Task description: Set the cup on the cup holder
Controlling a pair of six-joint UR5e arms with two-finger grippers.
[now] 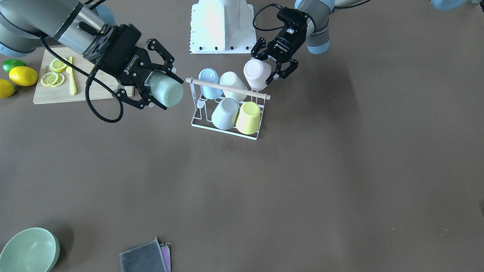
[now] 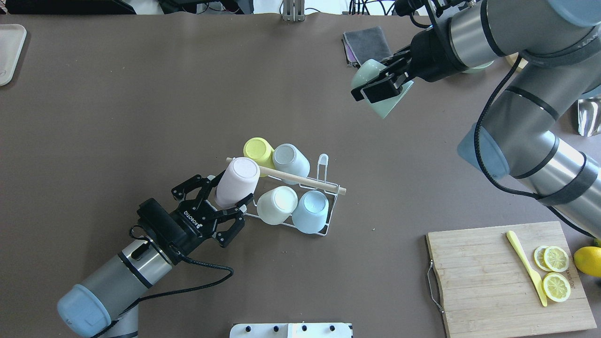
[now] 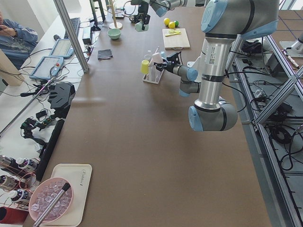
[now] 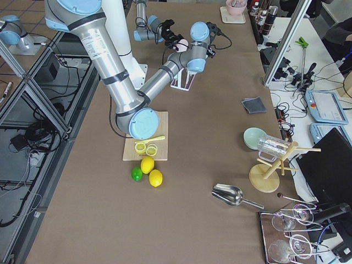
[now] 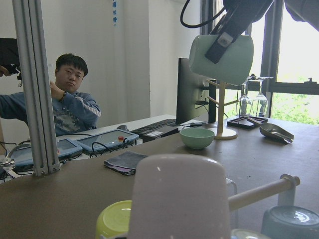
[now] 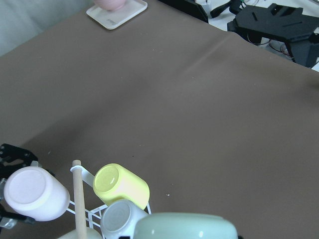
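The cup holder (image 1: 227, 88), a white wire rack with a wooden rod on top, stands mid-table (image 2: 291, 177). It carries light blue (image 1: 209, 81), white (image 1: 232, 84), grey-blue (image 1: 225, 112) and yellow (image 1: 249, 117) cups upside down. My left gripper (image 1: 264, 70) is shut on a pink cup (image 1: 257, 73), tilted over the rack's corner at the rod's end (image 2: 237, 180). My right gripper (image 1: 164, 88) is shut on a mint green cup (image 1: 169, 90) and holds it high in the air (image 2: 389, 105), near the rod's other end in the front view.
A wooden cutting board (image 1: 49, 94) with lemon slices and a yellow knife (image 1: 72, 81) lies on my right side, with lemons (image 1: 23, 75) and a lime beside it. A green bowl (image 1: 28, 251) and a grey cloth (image 1: 145, 257) lie at the far edge.
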